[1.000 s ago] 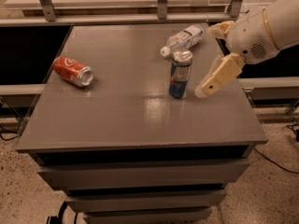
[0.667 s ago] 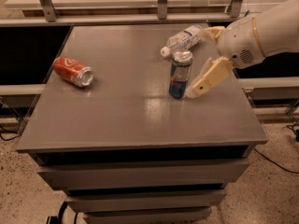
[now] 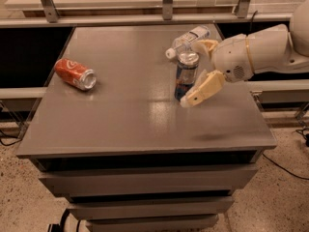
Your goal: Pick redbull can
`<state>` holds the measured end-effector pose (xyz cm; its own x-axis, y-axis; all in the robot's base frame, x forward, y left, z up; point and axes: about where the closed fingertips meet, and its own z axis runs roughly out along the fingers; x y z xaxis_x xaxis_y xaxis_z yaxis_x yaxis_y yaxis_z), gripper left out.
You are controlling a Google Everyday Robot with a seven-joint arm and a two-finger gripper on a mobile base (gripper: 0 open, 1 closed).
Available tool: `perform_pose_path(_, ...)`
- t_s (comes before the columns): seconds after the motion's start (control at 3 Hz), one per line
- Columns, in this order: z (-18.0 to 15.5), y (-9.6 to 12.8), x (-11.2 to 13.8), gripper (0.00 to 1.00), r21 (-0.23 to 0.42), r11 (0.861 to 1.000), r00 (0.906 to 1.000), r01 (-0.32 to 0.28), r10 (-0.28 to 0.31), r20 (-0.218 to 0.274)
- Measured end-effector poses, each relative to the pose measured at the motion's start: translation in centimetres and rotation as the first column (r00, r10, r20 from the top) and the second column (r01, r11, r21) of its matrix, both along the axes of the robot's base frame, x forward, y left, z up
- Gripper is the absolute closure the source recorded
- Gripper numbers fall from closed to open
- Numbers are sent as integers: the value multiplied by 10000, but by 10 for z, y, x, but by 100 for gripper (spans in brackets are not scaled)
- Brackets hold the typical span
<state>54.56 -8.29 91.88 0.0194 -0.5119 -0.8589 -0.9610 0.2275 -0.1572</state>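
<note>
Where claw point(image 3: 191, 72) gapes beside it | redbull can point(image 3: 185, 79): slim, blu/slvr, upright

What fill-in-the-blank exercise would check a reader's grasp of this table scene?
1. The redbull can stands ___ on the table.
2. The orange soda can lies on its ___.
3. The gripper, fingers open, comes at the redbull can from the picture's ___ side.
4. Counting the water bottle, the table holds ___ drink containers.

Missing words: upright; side; right; three.
</note>
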Motion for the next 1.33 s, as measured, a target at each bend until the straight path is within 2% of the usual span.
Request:
perform_pose_path(0.33, -16, 10, 3, 0, 572, 9977, 9989, -373, 388, -251)
perform_pose_path(0.67, -29, 18, 6, 19, 876, 9943, 9964, -608, 656, -532)
perform_pose_path(1.33, -34, 21, 11, 65, 1369, 9872, 9918, -813, 938, -872)
